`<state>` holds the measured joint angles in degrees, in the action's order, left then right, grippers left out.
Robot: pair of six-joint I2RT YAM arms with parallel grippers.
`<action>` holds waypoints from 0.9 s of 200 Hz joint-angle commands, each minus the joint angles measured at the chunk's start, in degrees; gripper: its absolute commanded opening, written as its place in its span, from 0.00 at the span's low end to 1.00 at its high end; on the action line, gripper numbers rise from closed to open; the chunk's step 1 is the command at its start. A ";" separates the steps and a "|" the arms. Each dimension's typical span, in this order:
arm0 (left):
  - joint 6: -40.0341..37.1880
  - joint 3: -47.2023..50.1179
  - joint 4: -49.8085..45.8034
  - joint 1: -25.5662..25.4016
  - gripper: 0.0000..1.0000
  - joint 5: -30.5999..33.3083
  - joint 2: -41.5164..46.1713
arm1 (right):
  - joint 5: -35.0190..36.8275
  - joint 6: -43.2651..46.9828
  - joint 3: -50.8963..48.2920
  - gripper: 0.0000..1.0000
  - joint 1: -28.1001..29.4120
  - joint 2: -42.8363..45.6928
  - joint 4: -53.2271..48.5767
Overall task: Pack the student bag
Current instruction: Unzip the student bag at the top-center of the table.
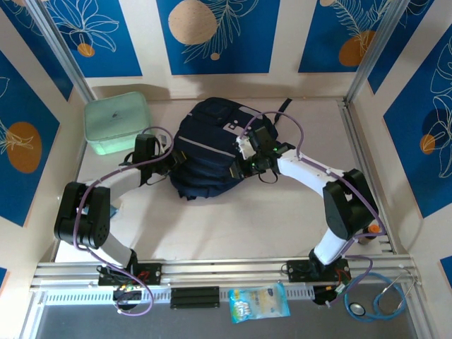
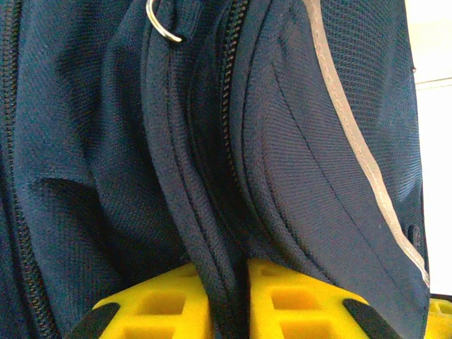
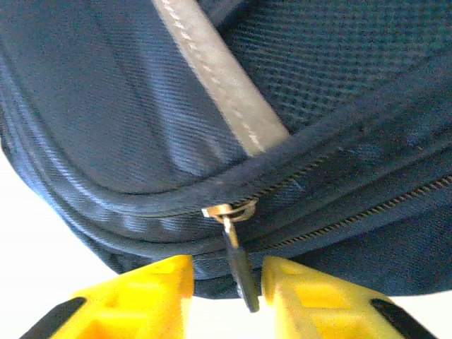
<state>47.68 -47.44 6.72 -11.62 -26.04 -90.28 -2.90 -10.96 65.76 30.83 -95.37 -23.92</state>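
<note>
On the pale table [image 1: 233, 219] — slumped navy student bag [image 1: 206, 141], pale-striped.

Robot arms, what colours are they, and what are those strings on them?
Both are white tubes with chunky black joints: the left arm and the right arm. A thin purple cable loops along each. The left fingers and right fingers are bright yellow plastic with square hollows and black corner patches.

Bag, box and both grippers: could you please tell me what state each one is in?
Bag: visible zips closed.
Box: lid on.
Left gripper: part open around a fold of the bag.
Right gripper: open, fingers either side of the zip pull.
</note>
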 commanded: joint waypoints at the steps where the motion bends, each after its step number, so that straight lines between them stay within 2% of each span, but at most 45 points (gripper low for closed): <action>1: -0.18 -0.99 1.69 0.01 0.17 -3.12 -1.09 | 2.69 1.04 1.22 0.22 1.22 -0.58 -1.18; 19: -0.14 -0.99 1.63 -0.04 0.17 -3.21 -0.91 | 3.36 0.90 1.65 0.10 2.01 -0.58 -1.91; 35: 0.23 -0.82 1.61 0.01 0.17 -3.03 -0.61 | 4.23 1.31 1.50 0.05 3.19 -0.02 -2.82; 96: 6.05 2.06 7.04 -0.41 0.15 -0.39 1.26 | 6.92 2.68 0.18 0.05 9.07 1.58 -4.19; 124: 4.98 1.92 5.33 -1.81 0.14 3.63 2.65 | 8.11 2.88 2.92 0.05 11.40 -0.60 -4.25; 155: 5.09 1.55 5.23 -3.14 0.14 4.33 2.18 | 7.01 2.70 7.04 0.05 13.49 -3.66 -4.67; 167: 4.68 1.67 4.47 -3.19 0.16 4.20 2.08 | 7.05 2.88 8.01 0.07 14.46 -3.83 -5.32; 180: 2.92 1.95 1.93 -3.16 0.24 5.76 3.01 | 8.06 2.11 8.07 0.10 14.55 -3.19 -6.33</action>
<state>52.36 -45.56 9.85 -13.15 -20.10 -89.30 7.81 -9.54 71.59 43.16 -98.52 -28.88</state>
